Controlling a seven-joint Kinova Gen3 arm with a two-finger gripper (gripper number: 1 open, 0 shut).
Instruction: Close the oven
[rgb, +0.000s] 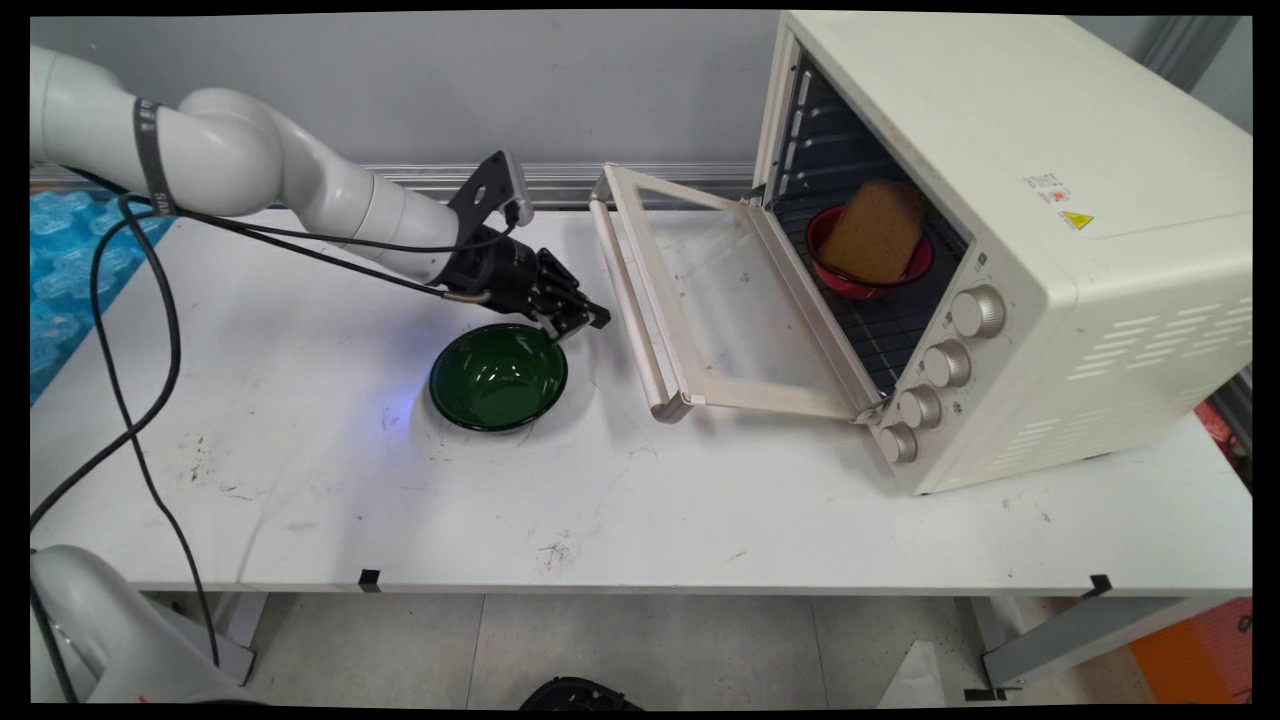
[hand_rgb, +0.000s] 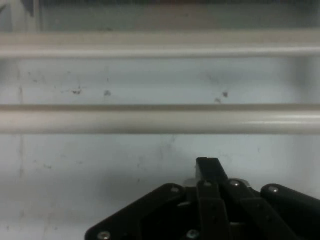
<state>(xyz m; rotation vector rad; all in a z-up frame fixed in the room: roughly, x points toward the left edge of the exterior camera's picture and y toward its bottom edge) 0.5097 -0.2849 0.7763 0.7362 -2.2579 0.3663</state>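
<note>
End effector (rgb: 578, 318): black, two-fingered, carried low over the white worktop (rgb: 330, 500) on the white arm (rgb: 250, 160) that reaches in from the far left; it is positioned just above the far right rim of the green bowl (rgb: 498, 377), and contact with the rim cannot be made out. In the hand view the end effector (hand_rgb: 209, 172) is shown with its fingers drawn together into one narrow black tip, with no gap visible and nothing seen between them. Green bowl: dark, glossy, upright, set on the worktop left of centre, with nothing seen inside it. Toaster oven (rgb: 1010, 250): cream, placed at the right of the worktop, its glass door (rgb: 720, 300) folded down towards the left, with the door handle (rgb: 625, 300) lying just right of the end effector and apart from it; in the hand view the door handle (hand_rgb: 160, 120) is seen as a pale bar crossing the picture ahead of the fingers. Four knobs (rgb: 940, 365) are ranged down the oven's near front corner. Red bowl (rgb: 868, 265): set on the rack inside the oven, with a brown slice of bread (rgb: 875, 240) leaning in it. Black cables (rgb: 130, 330): hung from the arm at the left. Blue sheet (rgb: 65, 260): seen beyond the worktop's left edge.
</note>
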